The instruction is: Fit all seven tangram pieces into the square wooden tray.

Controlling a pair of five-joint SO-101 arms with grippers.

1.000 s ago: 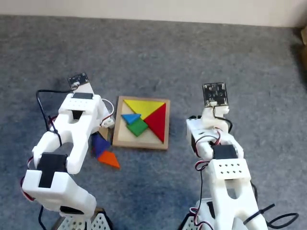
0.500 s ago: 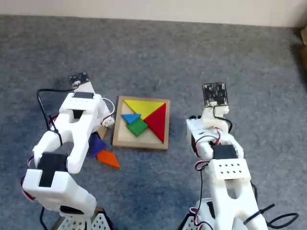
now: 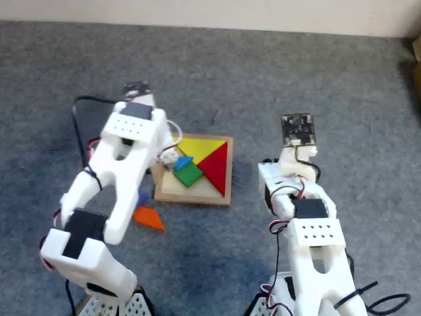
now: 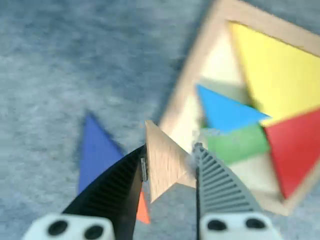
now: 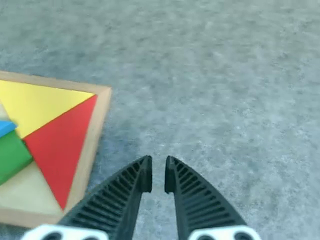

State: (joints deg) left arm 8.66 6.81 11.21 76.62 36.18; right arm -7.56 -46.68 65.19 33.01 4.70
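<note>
The left arm (image 3: 128, 141) has swung away from the loose pieces beside the tray (image 3: 195, 197), where it stood a second ago. Its wrist now hangs over the tray's left edge. The right arm and the four pieces in the tray have not moved.

The left gripper (image 4: 170, 150) is clamped on a plain wooden triangle (image 4: 165, 170), one finger on each side. The piece is held in the air above the tray's left rim.

In the tray lie a yellow triangle (image 3: 197, 146) and a red triangle (image 3: 216, 166), meeting edge to edge. A small blue triangle (image 3: 181, 162) sits to their left, with a green square (image 3: 189, 174) just below it. On the counter (image 3: 296, 79), left of the tray, lie a dark blue triangle (image 4: 97, 150) and an orange piece (image 3: 149, 218).

The right gripper (image 5: 156, 175) hovers over bare counter to the right of the tray. Its fingers are almost together and hold nothing.
</note>
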